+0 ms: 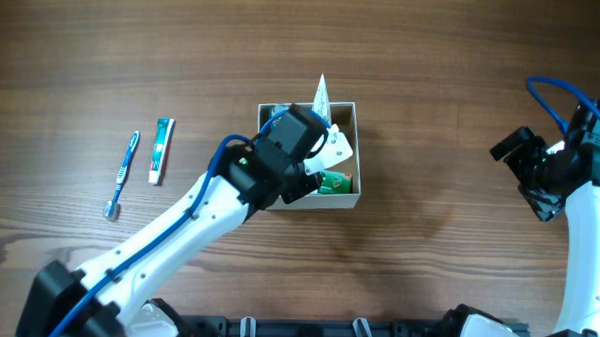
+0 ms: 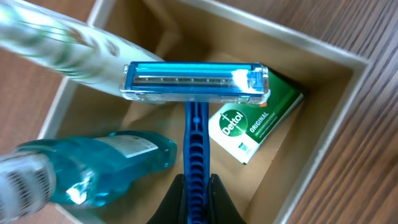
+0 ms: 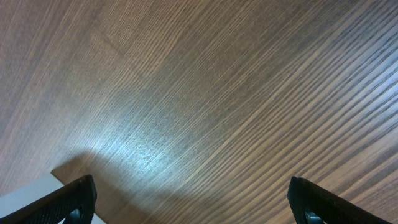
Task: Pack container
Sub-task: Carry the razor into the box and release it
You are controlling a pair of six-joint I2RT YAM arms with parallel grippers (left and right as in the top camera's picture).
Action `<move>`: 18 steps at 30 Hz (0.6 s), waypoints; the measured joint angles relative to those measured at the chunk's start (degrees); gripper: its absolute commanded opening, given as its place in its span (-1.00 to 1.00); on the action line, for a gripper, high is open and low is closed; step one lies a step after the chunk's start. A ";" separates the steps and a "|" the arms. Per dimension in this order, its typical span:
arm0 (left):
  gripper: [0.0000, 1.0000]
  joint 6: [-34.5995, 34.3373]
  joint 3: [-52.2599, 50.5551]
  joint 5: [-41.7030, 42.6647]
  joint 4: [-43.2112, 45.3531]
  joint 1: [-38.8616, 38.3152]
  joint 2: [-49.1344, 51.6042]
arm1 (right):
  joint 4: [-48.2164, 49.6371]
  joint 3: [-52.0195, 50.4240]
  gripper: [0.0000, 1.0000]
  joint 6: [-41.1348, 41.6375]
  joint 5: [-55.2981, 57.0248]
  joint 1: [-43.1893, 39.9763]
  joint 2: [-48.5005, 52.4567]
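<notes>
The container (image 1: pixel 355 155) is a square white-walled box with a tan inside at mid table; it also shows in the left wrist view (image 2: pixel 323 134). My left gripper (image 2: pixel 198 196) is shut on a blue razor (image 2: pixel 196 84) and holds it above the box. Inside the box lie a green Dettol soap box (image 2: pixel 258 124), a teal bottle (image 2: pixel 118 158) and a white tube (image 2: pixel 59 46). In the overhead view the left gripper (image 1: pixel 315 174) covers much of the box. My right gripper (image 3: pixel 193 202) is open and empty over bare table at the far right (image 1: pixel 535 177).
A blue toothbrush (image 1: pixel 123 172) and a small toothpaste tube (image 1: pixel 160 150) lie on the wooden table left of the box. A white edge (image 3: pixel 31 196) shows at the lower left of the right wrist view.
</notes>
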 measured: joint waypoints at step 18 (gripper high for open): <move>1.00 -7.56 0.76 -6.97 -8.20 3.98 -13.05 | 0.02 0.00 0.99 -1.68 0.00 0.00 0.00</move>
